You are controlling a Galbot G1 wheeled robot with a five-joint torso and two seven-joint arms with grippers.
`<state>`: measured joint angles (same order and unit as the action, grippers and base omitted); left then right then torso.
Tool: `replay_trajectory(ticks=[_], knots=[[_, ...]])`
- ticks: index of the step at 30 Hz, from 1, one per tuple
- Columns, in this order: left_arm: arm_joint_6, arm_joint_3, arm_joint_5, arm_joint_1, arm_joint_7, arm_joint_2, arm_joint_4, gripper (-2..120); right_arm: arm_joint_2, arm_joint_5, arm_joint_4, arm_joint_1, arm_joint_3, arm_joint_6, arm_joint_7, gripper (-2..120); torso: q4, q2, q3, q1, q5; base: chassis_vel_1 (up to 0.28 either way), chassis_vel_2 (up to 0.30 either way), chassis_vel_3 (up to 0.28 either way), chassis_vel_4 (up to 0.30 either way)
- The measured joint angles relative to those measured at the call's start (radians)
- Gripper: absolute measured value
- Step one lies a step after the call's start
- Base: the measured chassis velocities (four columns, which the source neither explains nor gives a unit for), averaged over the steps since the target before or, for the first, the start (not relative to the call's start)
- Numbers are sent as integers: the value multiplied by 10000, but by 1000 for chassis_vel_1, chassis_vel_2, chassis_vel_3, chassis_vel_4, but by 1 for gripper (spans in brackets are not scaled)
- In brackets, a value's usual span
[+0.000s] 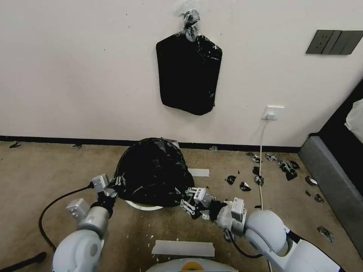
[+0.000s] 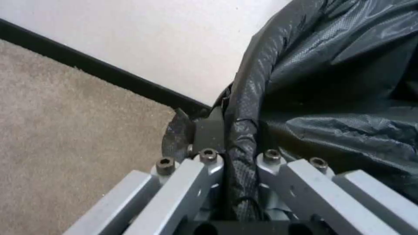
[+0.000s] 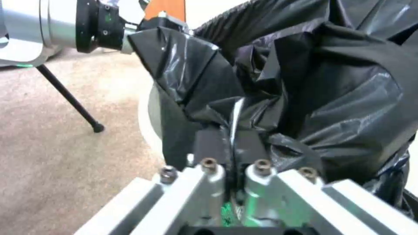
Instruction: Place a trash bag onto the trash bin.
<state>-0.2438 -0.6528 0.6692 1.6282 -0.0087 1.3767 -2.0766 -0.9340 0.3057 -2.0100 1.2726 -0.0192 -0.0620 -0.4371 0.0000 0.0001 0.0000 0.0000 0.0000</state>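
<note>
Risk: crinkled glossy black plastic trash bag [image 1: 153,172], pinched tight at 9 by left claw [image 1: 113,187] and 3 by right claw [image 1: 189,200], could tear or slip off round white plastic trash bin [image 1: 141,206] if overstretched.

Tan carpet [image 1: 45,177] carries the trash bin [image 1: 145,206], black scraps [image 1: 281,166], seemingly tape strips [image 1: 183,248].

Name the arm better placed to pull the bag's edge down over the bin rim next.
Probably the left. The left gripper is shut on the trash bag edge where it already drapes low; the right gripper also clamps it. The trash bin rim shows bare nearer the left.
</note>
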Motion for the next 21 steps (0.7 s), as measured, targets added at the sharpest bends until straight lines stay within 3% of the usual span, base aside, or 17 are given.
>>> replay_trajectory(ticks=[10,21], knots=[[-8,-30,39,-41,-70,11,10,3,-18,-6,-8,-28,-6,167,-106,0,0,0,0,0,0,0,0,0,0],[-277,-4,637,-197,-674,115,-138,3,111,-15,107,110,-463,768,-1191,0,0,0,0,0,0,0,0,0,0]])
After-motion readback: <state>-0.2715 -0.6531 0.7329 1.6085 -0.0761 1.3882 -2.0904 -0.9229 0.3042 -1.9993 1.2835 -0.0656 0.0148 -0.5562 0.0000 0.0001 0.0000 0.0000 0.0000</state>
